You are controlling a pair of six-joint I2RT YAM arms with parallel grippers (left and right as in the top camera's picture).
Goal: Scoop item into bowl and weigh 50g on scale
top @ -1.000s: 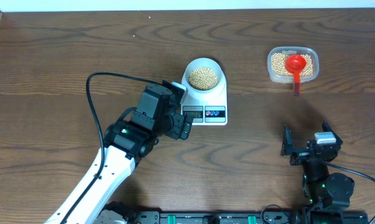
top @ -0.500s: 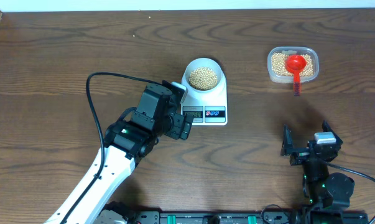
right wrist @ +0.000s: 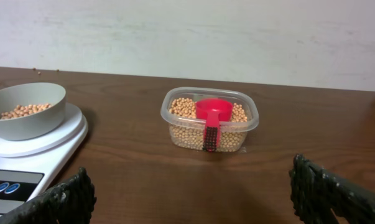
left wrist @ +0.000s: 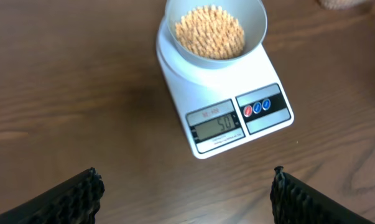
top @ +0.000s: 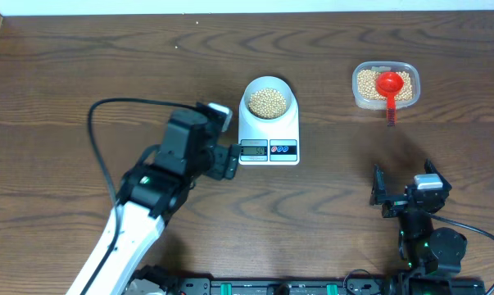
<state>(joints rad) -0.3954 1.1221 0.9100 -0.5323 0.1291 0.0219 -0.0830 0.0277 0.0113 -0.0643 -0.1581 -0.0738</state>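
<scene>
The pale bowl (top: 247, 97) holds a heap of tan beans (top: 268, 102) and stands on the white scale (top: 292, 129). In the left wrist view the scale (left wrist: 175, 87) has a display that reads 50, and the bowl (left wrist: 257, 25) stands on its far end. My left gripper (top: 224, 139) is open and empty, just left of the scale; it shows in its own view (left wrist: 186, 186) over bare wood. My right gripper (top: 404, 187) is open and empty near the front right, and in its view (right wrist: 190, 186) it faces the tub.
A clear plastic tub (top: 410, 83) of beans stands at the back right with a red scoop (top: 389, 83) lying in it, its handle over the front rim. The right wrist view shows the tub (right wrist: 175, 134), the scoop (right wrist: 212, 112) and the bowl (right wrist: 25, 127) at the left. A black cable loops by the left arm.
My left arm has drawn back to the left, so its gripper is off the scale's front left corner and beside it. The right arm, bowl and tub have not moved.
</scene>
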